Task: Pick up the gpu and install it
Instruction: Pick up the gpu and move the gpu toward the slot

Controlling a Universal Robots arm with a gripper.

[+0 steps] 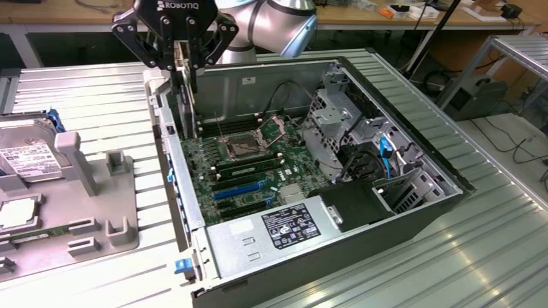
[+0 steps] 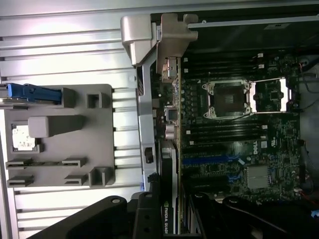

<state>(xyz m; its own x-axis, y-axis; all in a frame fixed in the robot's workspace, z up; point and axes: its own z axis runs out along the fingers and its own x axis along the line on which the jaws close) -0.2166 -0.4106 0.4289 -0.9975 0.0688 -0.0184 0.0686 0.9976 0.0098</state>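
Lying on its side on the ribbed metal table [image 1: 488, 256], the open computer case [image 1: 231, 83] takes up most of the scene. A grey parts tray [image 1: 102, 212] sits beside it at the exterior view's left. Inside the case the green motherboard [image 1: 256, 160] faces up, its processor socket showing.

Over the case's rear edge hangs the gripper [image 1: 182, 63], its fingers clamped on the gpu [image 1: 185, 102]. The card hangs down on edge from the fingers, just inside the rear wall. Whether its lower end touches the board I cannot tell.

With the card lifted and over the machine, I judge the pick-up done and the installing in hand; the card does not look seated. The blue expansion slots [image 1: 240, 190] lie further along the board, apart from the card.

Seating it would call, I think, for lining its connector edge squarely over a slot, bracket toward the rear wall, then a straight, even press.
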